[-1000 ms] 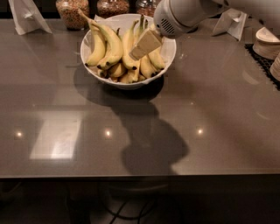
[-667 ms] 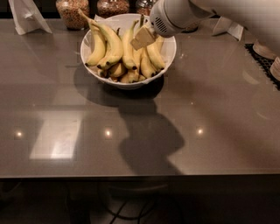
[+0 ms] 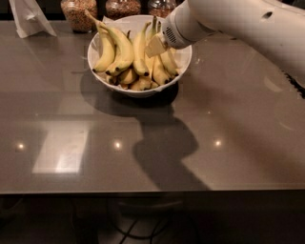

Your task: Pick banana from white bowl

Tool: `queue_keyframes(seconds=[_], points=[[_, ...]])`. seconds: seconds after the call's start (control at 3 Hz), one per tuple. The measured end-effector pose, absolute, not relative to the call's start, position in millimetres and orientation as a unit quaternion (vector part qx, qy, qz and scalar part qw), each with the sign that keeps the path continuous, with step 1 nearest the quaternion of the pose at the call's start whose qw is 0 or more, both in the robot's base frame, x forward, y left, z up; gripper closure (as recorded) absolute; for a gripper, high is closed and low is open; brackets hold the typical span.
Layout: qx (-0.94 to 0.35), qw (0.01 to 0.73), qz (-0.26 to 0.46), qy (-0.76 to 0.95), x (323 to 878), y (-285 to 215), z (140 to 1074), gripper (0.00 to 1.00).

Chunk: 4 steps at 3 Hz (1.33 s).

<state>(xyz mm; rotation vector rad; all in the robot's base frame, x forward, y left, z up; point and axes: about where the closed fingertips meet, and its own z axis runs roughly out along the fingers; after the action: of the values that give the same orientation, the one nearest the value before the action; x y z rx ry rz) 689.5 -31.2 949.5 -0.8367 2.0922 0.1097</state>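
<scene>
The white bowl (image 3: 139, 88) stands at the back middle of the grey table and holds several ripe yellow bananas. One long curved banana (image 3: 120, 46) lies on the left of the pile with its stem pointing up and left. Another (image 3: 138, 51) stands upright in the middle. My gripper (image 3: 156, 46) comes in from the upper right on a thick white arm (image 3: 228, 21). Its cream fingertip sits over the bananas on the bowl's right side.
Three glass jars of dry food (image 3: 78, 13) stand along the back edge behind the bowl. A white folded napkin holder (image 3: 29, 16) is at the back left. The table's front edge (image 3: 152, 188) runs across the lower part of the view.
The gripper has moved only a little and is still over the bananas on the bowl's right side. The bananas and the bowl have not moved.
</scene>
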Motion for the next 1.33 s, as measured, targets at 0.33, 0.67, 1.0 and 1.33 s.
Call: queue_keyframes(seconds=[0.33,0.67,1.0,1.33], points=[[-0.301,0.415,0.044,0.858,695,-41,931,0.42],[-0.279,0.404,0.044,0.87,698,-48,919,0.43],[-0.262,0.391,0.042,0.881,699,-55,907,0.44],[-0.253,0.383,0.043,0.887,701,-57,900,0.46]])
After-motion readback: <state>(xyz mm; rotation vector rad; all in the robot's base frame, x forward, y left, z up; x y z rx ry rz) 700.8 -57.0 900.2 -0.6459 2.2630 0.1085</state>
